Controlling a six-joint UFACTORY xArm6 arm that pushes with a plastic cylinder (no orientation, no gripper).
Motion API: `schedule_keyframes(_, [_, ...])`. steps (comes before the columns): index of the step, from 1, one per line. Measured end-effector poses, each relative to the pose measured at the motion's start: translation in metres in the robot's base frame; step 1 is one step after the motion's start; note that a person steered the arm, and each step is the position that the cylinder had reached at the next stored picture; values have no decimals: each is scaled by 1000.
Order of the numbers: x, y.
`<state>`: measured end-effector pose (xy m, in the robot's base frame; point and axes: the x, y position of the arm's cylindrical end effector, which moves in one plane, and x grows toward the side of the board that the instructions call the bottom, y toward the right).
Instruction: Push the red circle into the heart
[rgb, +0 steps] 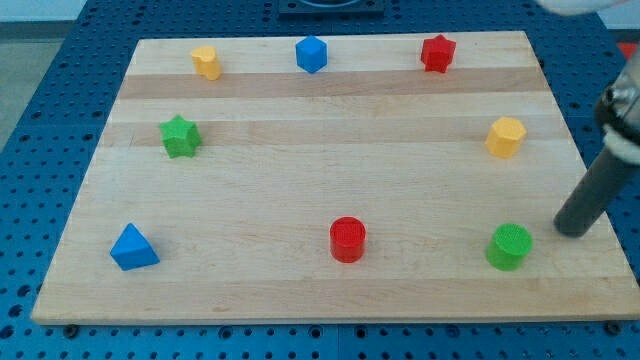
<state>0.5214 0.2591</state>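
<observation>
The red circle stands near the view's bottom edge of the wooden board, about the middle. A small yellow block, which looks like the heart, sits at the view's top left. My tip rests on the board at the view's right, just right of and slightly above the green circle. The tip is far to the right of the red circle and touches no block. The dark rod slants up toward the view's right edge.
A blue block and a red star sit along the view's top. A green star is at the left, a yellow hexagon at the right, and a blue triangle at the bottom left.
</observation>
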Motion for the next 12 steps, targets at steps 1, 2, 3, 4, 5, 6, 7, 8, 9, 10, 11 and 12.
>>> schedule_keyframes(1, [1, -4])
schedule_keyframes(2, [63, 2])
schedule_keyframes(3, [97, -20])
schedule_keyframes(4, [96, -40])
schedule_keyframes(5, [96, -113])
schedule_keyframes(6, [92, -161])
schedule_keyframes(7, [51, -217])
schedule_keyframes(8, [50, -256])
schedule_keyframes(9, [-13, -317])
schedule_keyframes(10, [-45, -333])
schedule_keyframes(11, [-34, -354])
schedule_keyframes(12, [-8, -328])
